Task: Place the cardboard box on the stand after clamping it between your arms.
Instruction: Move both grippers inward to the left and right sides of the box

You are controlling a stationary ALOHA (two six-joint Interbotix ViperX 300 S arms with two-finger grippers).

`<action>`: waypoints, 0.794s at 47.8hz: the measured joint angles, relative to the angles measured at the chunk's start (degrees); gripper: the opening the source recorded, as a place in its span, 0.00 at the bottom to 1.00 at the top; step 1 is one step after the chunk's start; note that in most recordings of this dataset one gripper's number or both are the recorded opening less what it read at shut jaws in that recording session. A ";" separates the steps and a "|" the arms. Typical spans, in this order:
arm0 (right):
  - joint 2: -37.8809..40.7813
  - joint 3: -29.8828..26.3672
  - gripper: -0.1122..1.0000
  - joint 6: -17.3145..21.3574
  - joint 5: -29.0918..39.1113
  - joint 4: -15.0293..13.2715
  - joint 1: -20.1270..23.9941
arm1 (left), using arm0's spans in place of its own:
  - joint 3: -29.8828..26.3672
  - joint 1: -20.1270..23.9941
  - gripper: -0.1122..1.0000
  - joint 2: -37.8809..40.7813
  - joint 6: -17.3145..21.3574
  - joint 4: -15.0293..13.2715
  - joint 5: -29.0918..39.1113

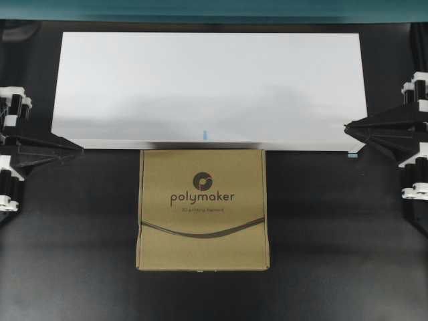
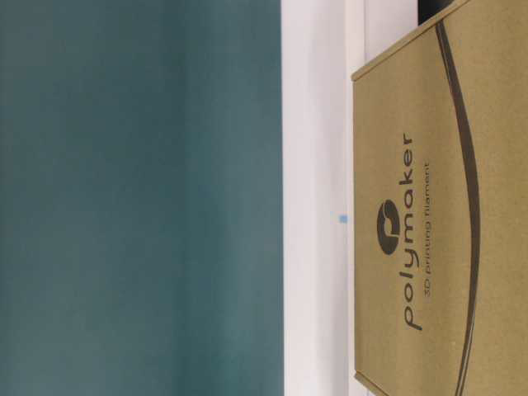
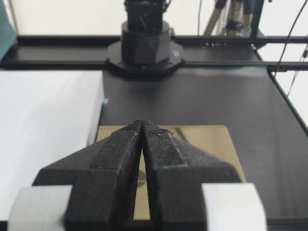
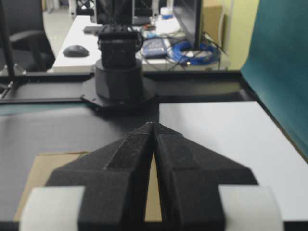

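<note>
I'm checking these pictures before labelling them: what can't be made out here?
- Cardboard box: the table-level view cuts off its right side and bottom; in both wrist views a shut pincer, left or right, covers much of it.
- Stand: how tall it is cannot be judged from overhead; only a strip shows at table level.
- Arms: the overhead edges cut them off.
- Small print under "polymaker": blurred overhead.

box [image 1: 202, 208] sides: free mat; far edge: blocked, touching stand [image 1: 207, 87]
</note>
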 measured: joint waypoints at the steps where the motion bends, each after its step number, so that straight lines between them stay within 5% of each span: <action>1: 0.00 0.00 0.12 0.09 0.00 0.00 0.09 | -0.09 -0.09 0.15 0.18 -0.26 0.26 0.18; 11: 4.57 -0.88 0.10 2.90 11.34 2.64 1.41 | -2.99 -0.35 0.10 2.02 -2.81 2.11 10.37; 27: 18.37 -7.21 0.10 7.38 31.38 2.99 9.23 | -6.24 -4.39 0.10 6.15 -3.16 2.29 38.14; 38: 25.49 -10.63 0.10 7.38 39.11 2.99 10.20 | -8.26 -6.50 0.10 14.68 -2.72 2.29 43.68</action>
